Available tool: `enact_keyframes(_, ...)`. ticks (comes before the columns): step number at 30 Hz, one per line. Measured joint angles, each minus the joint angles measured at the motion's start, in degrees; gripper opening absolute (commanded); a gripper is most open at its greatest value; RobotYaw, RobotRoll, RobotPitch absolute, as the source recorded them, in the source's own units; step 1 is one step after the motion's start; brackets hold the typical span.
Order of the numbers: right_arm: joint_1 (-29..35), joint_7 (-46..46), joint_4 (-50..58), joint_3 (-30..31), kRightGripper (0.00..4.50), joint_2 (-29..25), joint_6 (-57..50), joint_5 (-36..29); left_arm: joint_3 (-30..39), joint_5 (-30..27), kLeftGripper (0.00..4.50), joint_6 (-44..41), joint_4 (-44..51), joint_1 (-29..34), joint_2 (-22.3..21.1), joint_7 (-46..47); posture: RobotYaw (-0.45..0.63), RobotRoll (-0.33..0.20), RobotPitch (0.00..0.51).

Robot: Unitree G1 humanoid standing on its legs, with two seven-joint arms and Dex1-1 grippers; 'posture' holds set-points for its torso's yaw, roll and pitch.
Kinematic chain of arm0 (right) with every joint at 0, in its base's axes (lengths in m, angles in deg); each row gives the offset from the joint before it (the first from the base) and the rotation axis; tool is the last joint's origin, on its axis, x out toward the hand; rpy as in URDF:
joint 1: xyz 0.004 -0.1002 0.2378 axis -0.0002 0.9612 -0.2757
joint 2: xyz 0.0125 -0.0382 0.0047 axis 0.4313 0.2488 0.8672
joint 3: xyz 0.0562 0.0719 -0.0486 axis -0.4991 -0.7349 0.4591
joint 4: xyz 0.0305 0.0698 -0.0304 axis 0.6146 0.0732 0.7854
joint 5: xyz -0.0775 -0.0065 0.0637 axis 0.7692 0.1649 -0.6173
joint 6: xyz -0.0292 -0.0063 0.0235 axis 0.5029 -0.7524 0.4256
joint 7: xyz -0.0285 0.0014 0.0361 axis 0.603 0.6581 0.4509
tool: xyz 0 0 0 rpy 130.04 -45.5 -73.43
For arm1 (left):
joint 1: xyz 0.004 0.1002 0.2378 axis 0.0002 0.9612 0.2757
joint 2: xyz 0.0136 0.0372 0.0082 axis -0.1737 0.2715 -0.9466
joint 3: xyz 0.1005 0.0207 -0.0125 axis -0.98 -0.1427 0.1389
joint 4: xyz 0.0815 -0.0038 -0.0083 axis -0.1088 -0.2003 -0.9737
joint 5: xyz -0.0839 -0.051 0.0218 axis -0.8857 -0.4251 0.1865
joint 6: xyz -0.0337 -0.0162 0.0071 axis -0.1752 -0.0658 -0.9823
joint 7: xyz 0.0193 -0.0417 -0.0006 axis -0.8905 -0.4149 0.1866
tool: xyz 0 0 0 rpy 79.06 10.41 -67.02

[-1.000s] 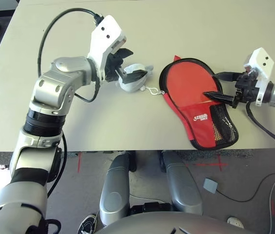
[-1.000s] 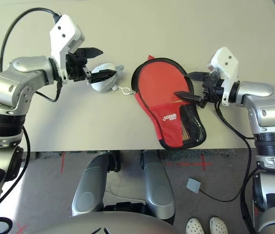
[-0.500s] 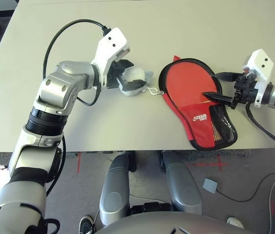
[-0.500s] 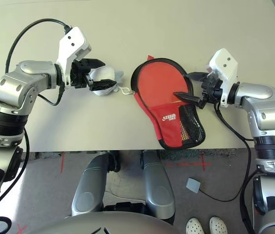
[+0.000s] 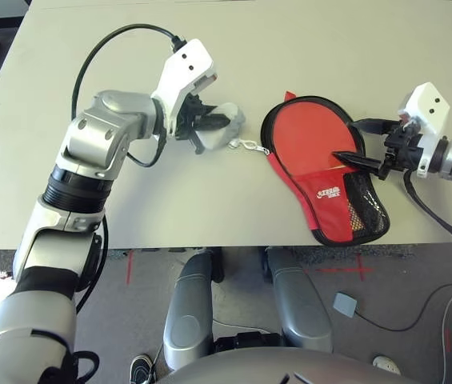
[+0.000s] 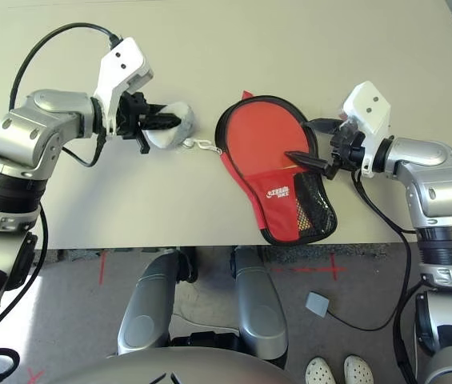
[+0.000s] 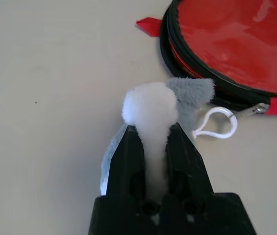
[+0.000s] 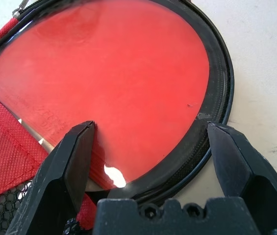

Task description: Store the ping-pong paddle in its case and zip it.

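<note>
The red case point(image 5: 334, 200) lies on the table at the right, its mesh pocket toward the front edge. The ping-pong paddle point(image 5: 310, 136) rests inside it. Its glossy red face point(image 8: 128, 63) shows within the black zipper rim point(image 8: 221, 83), and its handle is hidden under the fabric flap. My left gripper point(image 5: 218, 124) is shut on the grey-white plush charm point(image 7: 150, 105), left of the case. A white loop point(image 7: 216, 122) joins the charm to the zipper pull point(image 7: 256, 110). My right gripper point(image 5: 346, 140) is open, its fingers either side of the case's right rim.
The beige table point(image 5: 170, 192) stretches wide behind and left of the case. Its front edge runs just below the mesh pocket point(image 5: 366, 212). A black cable point(image 5: 90, 56) arcs over my left arm. A small red tab point(image 5: 290, 96) sticks out at the case's far side.
My left gripper has closed on the plush charm, squeezing it, and has turned slightly. The right gripper and the case have not moved.
</note>
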Motion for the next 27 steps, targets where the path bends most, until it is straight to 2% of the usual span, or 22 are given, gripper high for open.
enact_keyframes(9,2.08,1.05,2.95,-0.15,4.50,-0.11,0.00,-0.01,0.61,7.17,0.28,15.50,-21.62,-9.50,10.05,8.53,-0.08,0.000,0.367)
enact_keyframes(19,3.97,2.32,6.00,-0.20,4.50,-0.16,-0.32,-0.02,5.01,10.44,0.28,32.91,-44.71,-18.68,19.34,22.33,-0.09,0.000,0.376)
enact_keyframes(27,4.92,2.83,7.51,-0.29,4.50,-0.19,-0.51,-0.05,8.85,11.59,0.27,43.39,-55.14,-22.78,25.36,32.53,-0.11,0.000,0.382)
